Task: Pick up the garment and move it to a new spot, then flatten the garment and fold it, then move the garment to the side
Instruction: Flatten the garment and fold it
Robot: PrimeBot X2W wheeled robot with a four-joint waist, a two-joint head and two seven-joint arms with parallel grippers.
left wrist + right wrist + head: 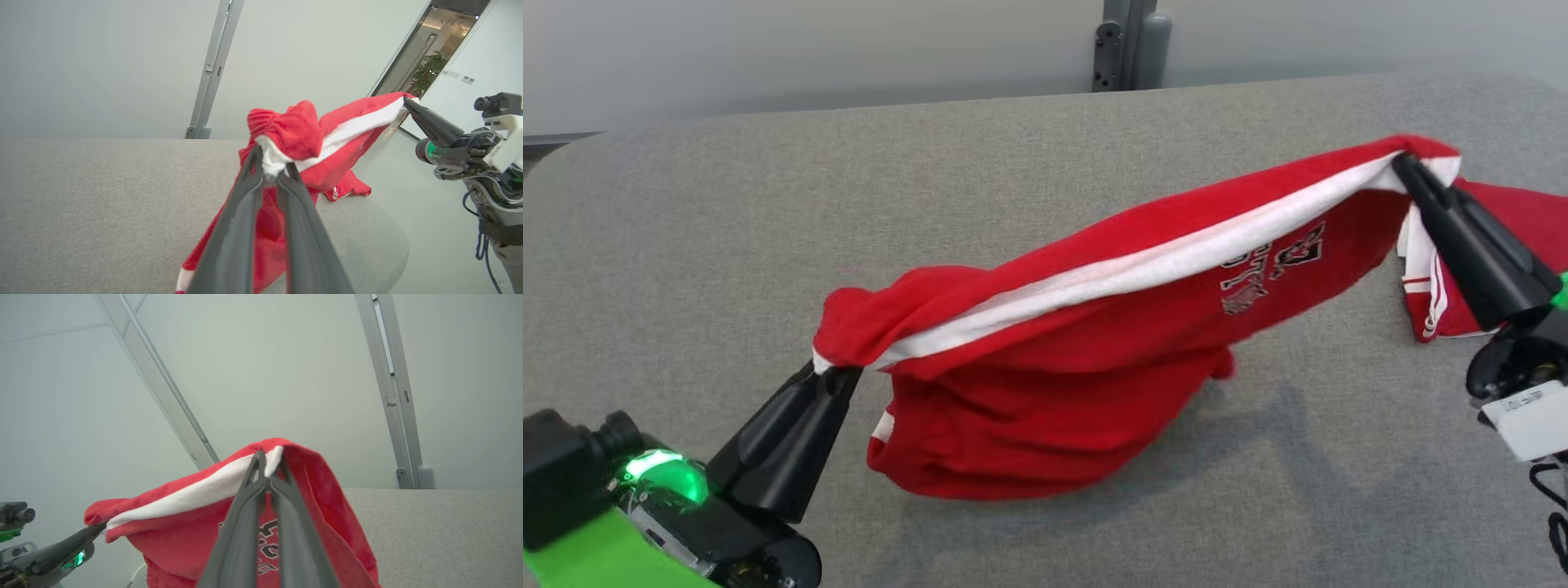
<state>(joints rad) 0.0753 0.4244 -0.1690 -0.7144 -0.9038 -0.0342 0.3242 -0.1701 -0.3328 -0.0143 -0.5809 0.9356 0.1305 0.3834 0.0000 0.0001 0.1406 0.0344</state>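
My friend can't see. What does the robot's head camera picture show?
A red garment with a white stripe hangs stretched between two dark grippers above a grey table. The left gripper pinches its lower-left end, the right gripper its higher right end, and some cloth lies on the table beside the right gripper.

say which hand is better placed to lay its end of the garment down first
Probably left: the left hand grips the garment slightly lower above the table; the right hand holds its end higher.
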